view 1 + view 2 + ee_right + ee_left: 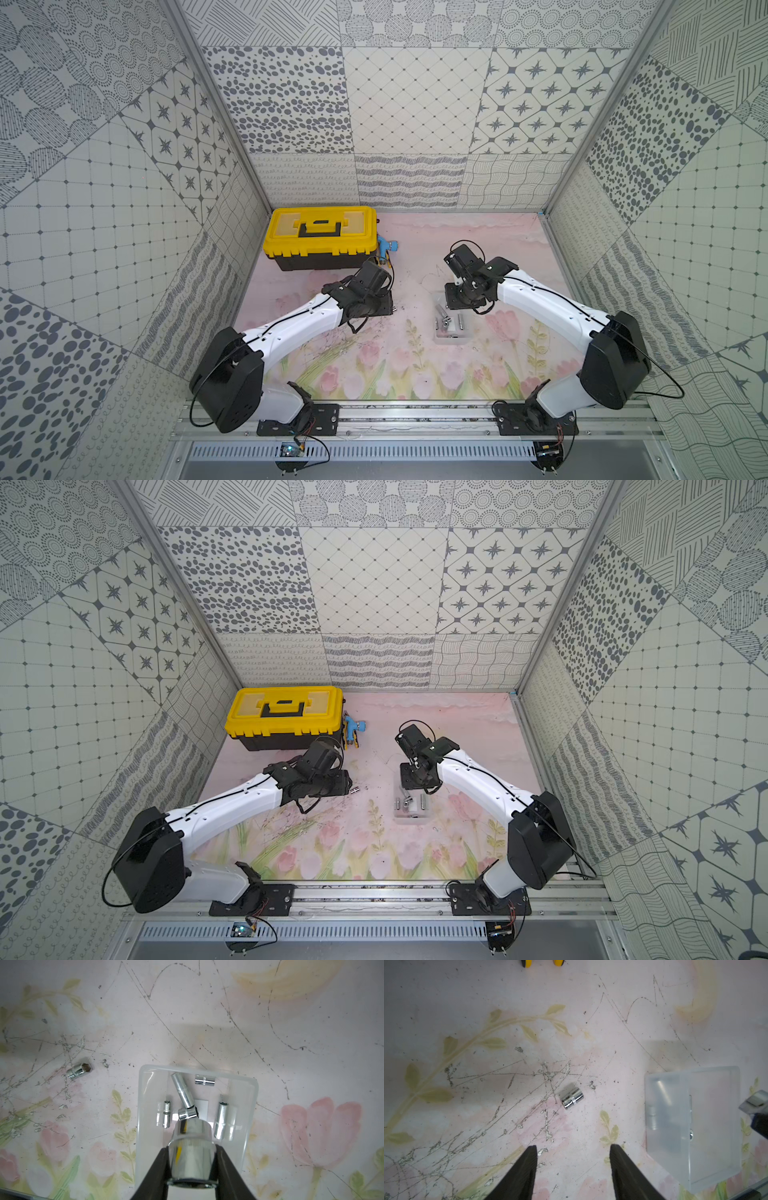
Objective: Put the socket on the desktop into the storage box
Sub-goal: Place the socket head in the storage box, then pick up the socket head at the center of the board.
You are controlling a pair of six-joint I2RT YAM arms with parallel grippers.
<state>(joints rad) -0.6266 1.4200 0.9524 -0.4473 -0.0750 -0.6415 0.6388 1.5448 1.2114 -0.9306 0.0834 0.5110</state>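
Nearest the arm bases, past the metal rail point(415, 415), the flower-printed surface point(374, 365) carries the storage box point(446, 340), a shallow translucent tray lying on the right arm's side. Five chrome sockets lie flat inside it. A long socket point(182, 1093) is tilted across the middle, with a stubby socket point(187, 1113) touching its end. A slim socket point(166, 1114) lies beside one wall and a second long socket point(221, 1121) beside the opposite wall. A short socket point(204, 1080) lies near the end wall. A white patch shows on the floor between them. Above the box hangs the right gripper point(192, 1150), its fingers point(160, 1169) pressed against both sides of a large socket point(191, 1159), clear of the tray floor. In both top views the wrist hides this gripper and the far end of the box. On the bare, scratched surface on the left arm's side of the box, apart from it, a loose socket point(572, 1098) lies on its side with its hexagonal opening visible in the right wrist view point(79, 1071). It shows in a top view as a small glint point(355, 789) just off the left wrist. The left gripper point(573, 1147) sits short of it, about half open and holding nothing, with the socket ahead of the gap between the fingers. Farther back, against the left wall, stands a yellow-lidded black toolbox point(320, 237), lid down. A blue tool point(388, 247) lies just beside its right end.
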